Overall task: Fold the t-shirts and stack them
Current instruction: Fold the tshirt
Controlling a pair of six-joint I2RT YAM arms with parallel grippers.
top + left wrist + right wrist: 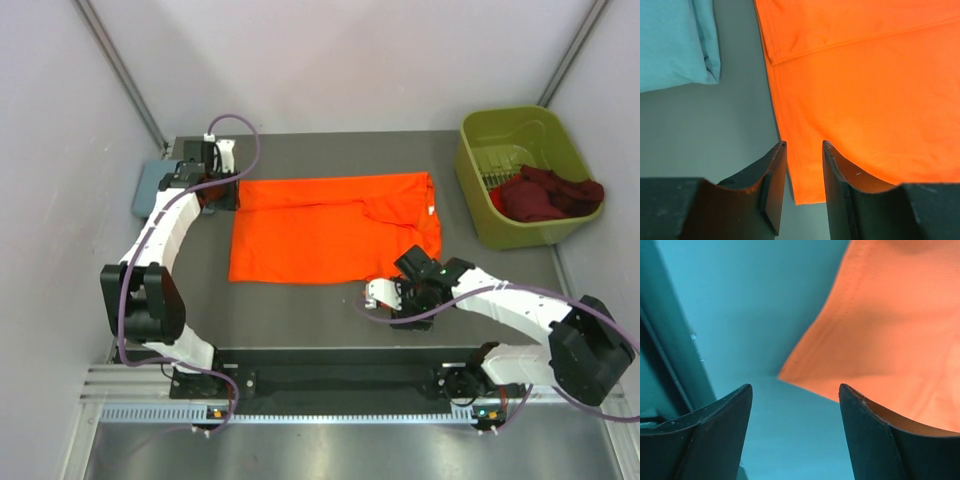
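the left gripper point(804, 145) stands with its jaws partly apart, above the far left corner of the orange t-shirt point(330, 228); the cloth lies flat below them and no pinch is visible. the right gripper point(795, 387) has its jaws wide apart and holds nothing; the near right corner of the same shirt lies just ahead of it, offset toward one finger and not yet between the jaws. the shirt is spread on the surface point(300, 320) with its long axis running left to right, so each arm is nearer one diagonal corner. the next move likely calls for closing on both corners, then a fold. the folded grey-blue t-shirt point(150, 188) lies just left of the left gripper, limiting room there. bare surface runs along the near edge. the maroon t-shirt point(548, 195) lies in the bin point(475, 165), well apart at the far right.
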